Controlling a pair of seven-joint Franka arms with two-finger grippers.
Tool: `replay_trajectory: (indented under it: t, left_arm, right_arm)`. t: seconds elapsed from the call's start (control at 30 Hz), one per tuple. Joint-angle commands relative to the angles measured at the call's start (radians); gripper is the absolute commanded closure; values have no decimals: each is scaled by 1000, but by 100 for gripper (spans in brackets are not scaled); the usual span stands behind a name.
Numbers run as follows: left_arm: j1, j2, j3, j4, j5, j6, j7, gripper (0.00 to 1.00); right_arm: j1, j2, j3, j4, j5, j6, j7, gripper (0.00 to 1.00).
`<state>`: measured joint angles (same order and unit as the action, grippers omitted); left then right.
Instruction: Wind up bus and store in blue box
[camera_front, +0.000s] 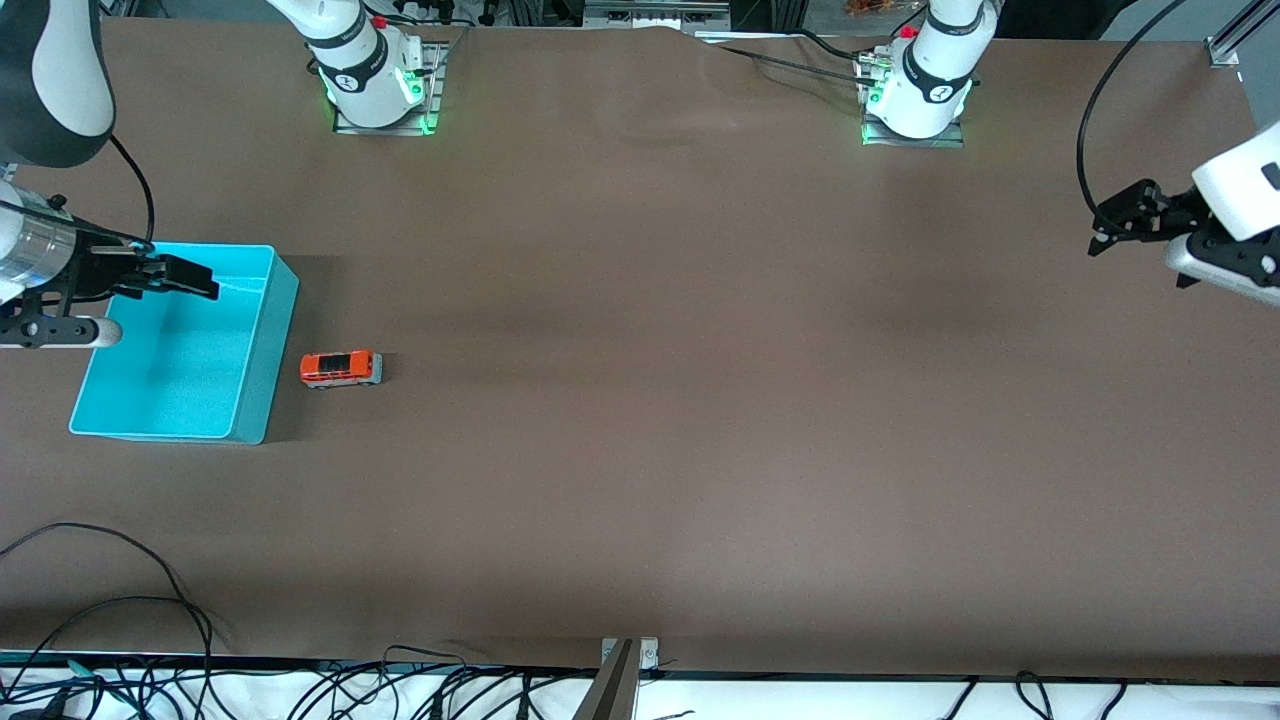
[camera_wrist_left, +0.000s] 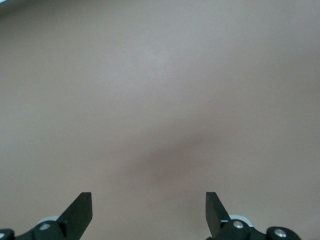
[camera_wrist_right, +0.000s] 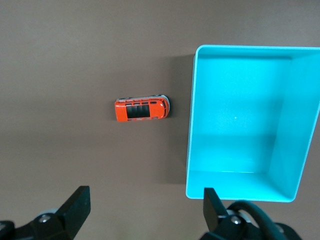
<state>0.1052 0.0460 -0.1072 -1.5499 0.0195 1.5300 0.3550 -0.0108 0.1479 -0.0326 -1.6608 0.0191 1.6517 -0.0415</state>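
The small orange-red bus stands on its wheels on the brown table, close beside the blue box, on the side toward the left arm's end. The right wrist view shows the bus and the open-topped box, which has nothing in it. My right gripper hangs open over the box's rim with nothing between its fingers. My left gripper waits open over the bare table at the left arm's end, seeing only tabletop.
The two arm bases stand along the table edge farthest from the front camera. Loose black cables lie at the nearest edge, beside a metal bracket. A wide stretch of brown tabletop lies between the bus and the left gripper.
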Motion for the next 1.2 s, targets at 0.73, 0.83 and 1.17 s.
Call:
replay_trajectory:
  t: [0.73, 0.83, 1.17]
  left_arm:
    - [-102, -137, 64, -79, -52, 12, -226, 0]
    - [-101, -137, 63, -76, -52, 9, -226, 0]
    - [-98, -112, 61, -41, -52, -16, -228, 0]
  right_arm:
    - [6, -71, 57, -356, -13, 367, 86, 0]
    - [6, -71, 89, -411, -16, 454, 185, 0]
    - [6, -59, 100, -542, -13, 619, 366, 0]
